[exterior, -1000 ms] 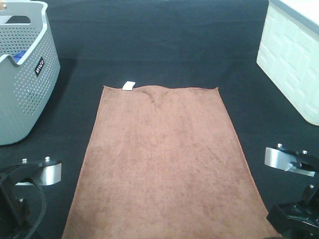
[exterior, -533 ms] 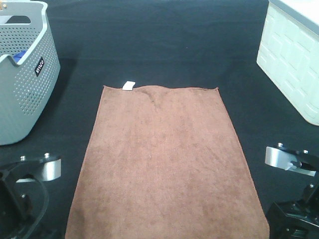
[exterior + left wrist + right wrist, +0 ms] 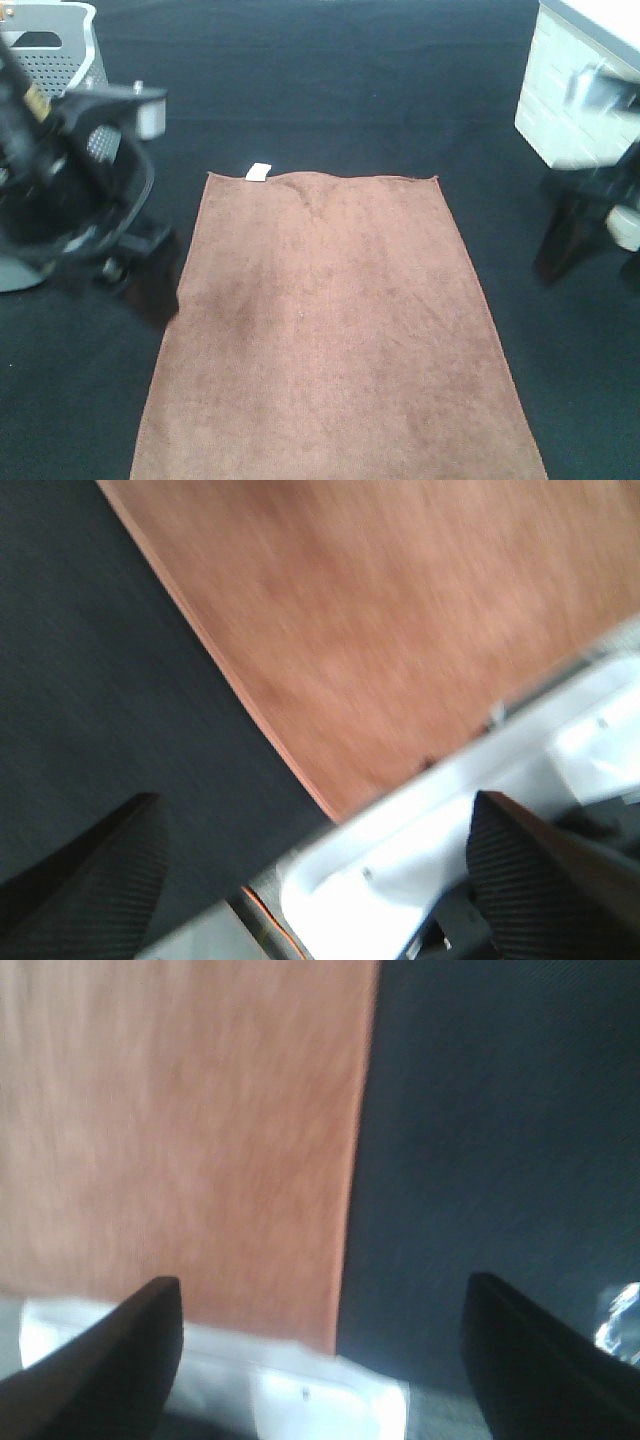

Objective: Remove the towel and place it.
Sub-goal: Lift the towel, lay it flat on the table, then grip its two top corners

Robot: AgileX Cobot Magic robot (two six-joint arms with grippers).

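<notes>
On the left, the grey basket [image 3: 60,45] stands at the far corner of the dark bench [image 3: 330,90]. The left arm [image 3: 80,190] is up in the air in front of it, and it looks blurry. It is beside the towel, not touching it. In the left wrist view, the left tool [image 3: 312,800] has its two dark fingers wide apart with nothing between them. The cloth's long edge lies below.

In the middle, the towel [image 3: 335,320] lies flat and spread out on the bench. Its small white tag [image 3: 258,172] pokes out at the far left corner. A little wrinkle runs down from the far edge.

On the right, the right arm [image 3: 590,200] is also up and blurry, in front of the white box [image 3: 565,45]. The right tool [image 3: 320,1282] has its fingers wide apart too, and it is empty. It looks down on the other long edge.

I think the job now is to get hold of the cloth. To do it well, each tool should stay wide and come straight down on its own side. Each should pinch only the hem, not push into the bench. Both should grab at matching spots, so the cloth hangs even. The cloth is long, so it should be lifted high and slowly, or the loose end may drag.
</notes>
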